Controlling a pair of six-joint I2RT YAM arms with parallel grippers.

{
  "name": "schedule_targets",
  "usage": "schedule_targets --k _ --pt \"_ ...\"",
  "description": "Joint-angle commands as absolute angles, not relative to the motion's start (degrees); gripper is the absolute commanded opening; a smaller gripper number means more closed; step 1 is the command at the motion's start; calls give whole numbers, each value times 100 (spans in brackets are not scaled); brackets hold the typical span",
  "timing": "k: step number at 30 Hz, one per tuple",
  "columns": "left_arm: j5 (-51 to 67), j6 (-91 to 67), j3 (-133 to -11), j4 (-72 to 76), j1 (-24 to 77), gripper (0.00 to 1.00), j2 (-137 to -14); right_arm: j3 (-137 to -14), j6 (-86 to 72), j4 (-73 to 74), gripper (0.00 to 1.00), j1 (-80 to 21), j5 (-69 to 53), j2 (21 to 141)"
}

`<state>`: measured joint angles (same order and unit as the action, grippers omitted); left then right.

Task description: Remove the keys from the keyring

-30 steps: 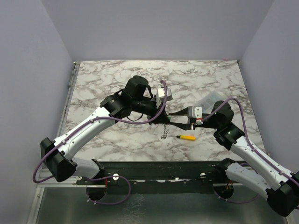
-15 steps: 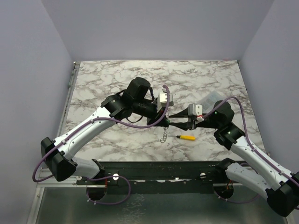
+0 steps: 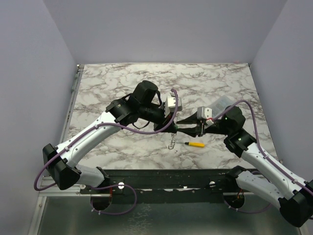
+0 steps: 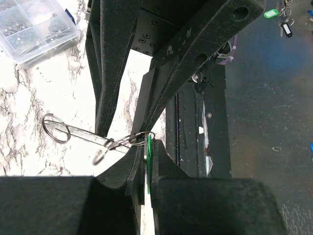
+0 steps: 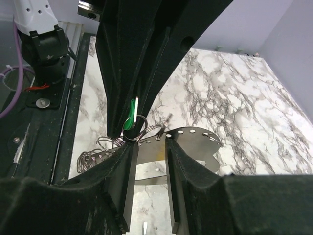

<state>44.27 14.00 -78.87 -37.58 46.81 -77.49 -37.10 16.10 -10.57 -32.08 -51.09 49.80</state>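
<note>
My left gripper (image 3: pixel 173 128) is shut on the green-headed key (image 4: pixel 148 151), held edge-on between its pads above the table. A small split ring (image 5: pixel 136 128) runs through the key. It links to the keyring, a flat silvery plate with holes (image 5: pixel 195 142) and a coil of wire loops (image 5: pixel 93 157). Part of the keyring dangles below both grippers (image 3: pixel 172 141). My right gripper (image 5: pixel 150 147) faces the left one tip to tip. Its jaws stand apart astride the plate, the left fingertip (image 5: pixel 128 147) against the small ring. I see no other keys on the table.
A yellow-handled screwdriver (image 3: pixel 196 144) lies on the marble table (image 3: pixel 117 83) just right of the dangling keyring. A clear plastic box (image 3: pixel 221 104) of small parts sits behind the right wrist. The black rail (image 3: pixel 161 177) runs along the near edge.
The left wrist has moved only a little. The right gripper has turned a little and is closing. The dangling keyring has stayed under them.
</note>
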Motion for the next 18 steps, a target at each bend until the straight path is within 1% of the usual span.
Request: schedule_targets --k 1,5,8,13,14,16,17,18 --pt "4300 1415 -7972 -3510 4791 0 -7769 -3750 1490 -1393 36 -3390 -5306 4981" --pt "4142 1382 -7938 -3423 4806 0 -7762 -3835 1325 -1449 35 -3457 -5360 5051" --pt "4017 1351 -7904 -3318 4800 0 -7723 -3816 1219 -1423 29 -3488 -5388 5027" --pt "3887 1311 -7825 -3173 4799 0 -7664 -3846 1165 -1396 23 -3489 -5449 5037" --pt "3863 1310 -7811 -3132 4807 0 -7660 -3870 1126 -1409 20 -3489 -5470 5066" --pt "3784 1304 -7792 -3061 4799 0 -7634 -3853 1010 -1500 7 -3488 -5441 5097" --pt "3739 1302 -7776 -3039 4803 0 -7625 -3829 924 -1579 2 -3489 -5402 5089" --pt "3702 1331 -7749 -3026 4800 0 -7598 -3823 832 -1620 1 -3489 -5364 5089"
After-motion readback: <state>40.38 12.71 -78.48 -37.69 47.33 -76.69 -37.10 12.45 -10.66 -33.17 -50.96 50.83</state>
